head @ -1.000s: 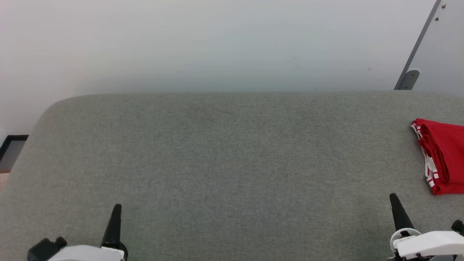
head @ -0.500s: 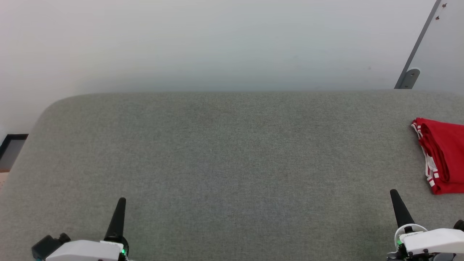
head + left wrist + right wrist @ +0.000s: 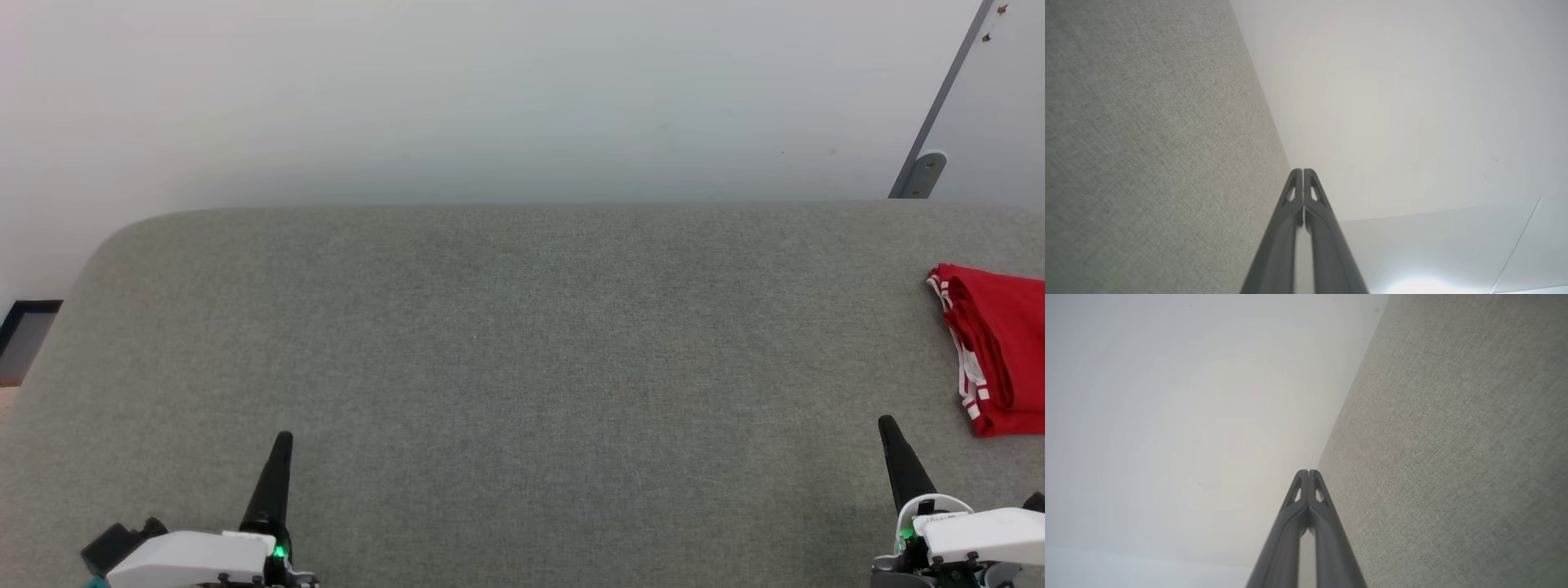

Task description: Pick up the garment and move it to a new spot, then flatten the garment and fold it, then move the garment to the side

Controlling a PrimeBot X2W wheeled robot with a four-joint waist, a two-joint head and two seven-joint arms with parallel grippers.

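Observation:
The garment (image 3: 1000,351), red with red-and-white striped trim, lies folded at the right edge of the grey fabric surface (image 3: 522,351), partly cut off by the frame. My left gripper (image 3: 282,441) points up from the lower left, shut and empty. My right gripper (image 3: 887,425) rises at the lower right, also shut and empty, a short way below and left of the garment. In the left wrist view the left gripper (image 3: 1303,171) has its fingers pressed together, and in the right wrist view the right gripper (image 3: 1308,472) is closed the same way.
A pale wall (image 3: 490,98) stands behind the surface's far edge. A grey panel with a metal bracket (image 3: 922,173) is at the upper right. A dark frame (image 3: 24,327) on the floor shows past the surface's rounded left corner.
Both grippers have crept a little farther up the view, the left one also slightly right. The garment has not moved.

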